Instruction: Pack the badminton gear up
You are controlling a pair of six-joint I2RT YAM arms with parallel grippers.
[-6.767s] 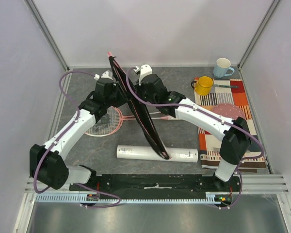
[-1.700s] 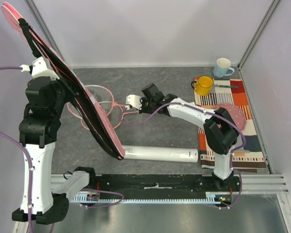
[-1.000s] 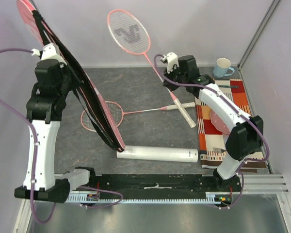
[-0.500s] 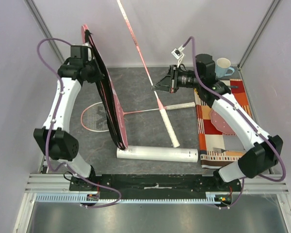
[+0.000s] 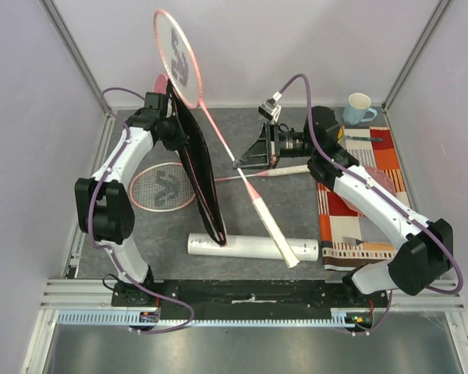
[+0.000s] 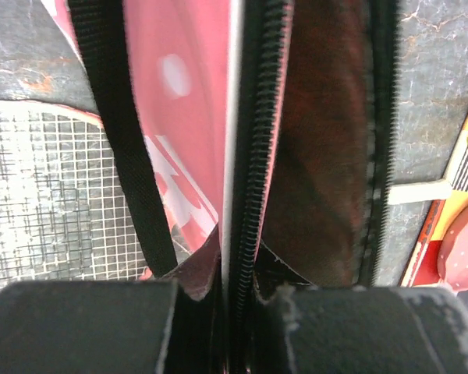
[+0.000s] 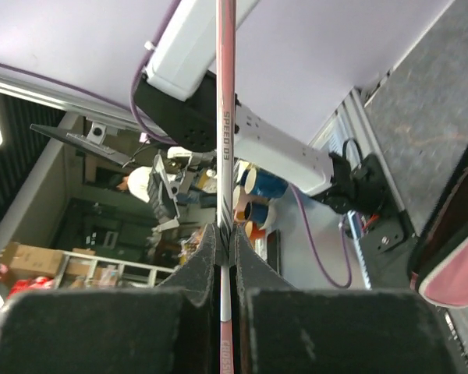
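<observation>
The racket bag (image 5: 200, 183), black with a pink face, stands on edge, its low end by the long white tube (image 5: 242, 246). My left gripper (image 5: 171, 131) is shut on the bag's top edge; in the left wrist view the zipper edge (image 6: 253, 156) runs between my fingers (image 6: 93, 327). My right gripper (image 5: 239, 161) is shut on the thin shaft (image 7: 225, 117) of a pink-framed racket (image 5: 178, 56), held tilted in the air. Its head is up beside the bag's top and its white handle (image 5: 274, 232) hangs over the tube. A second racket (image 5: 164, 187) lies flat on the table behind the bag.
A striped orange cloth (image 5: 374, 175) lies at the right under my right arm. A pale blue cup (image 5: 359, 107) stands at the back right corner. Walls close the table on three sides.
My left arm has brought the bag from the far left in toward the middle. My right gripper has swung the lifted racket over, so its head now leans beside the bag's top.
</observation>
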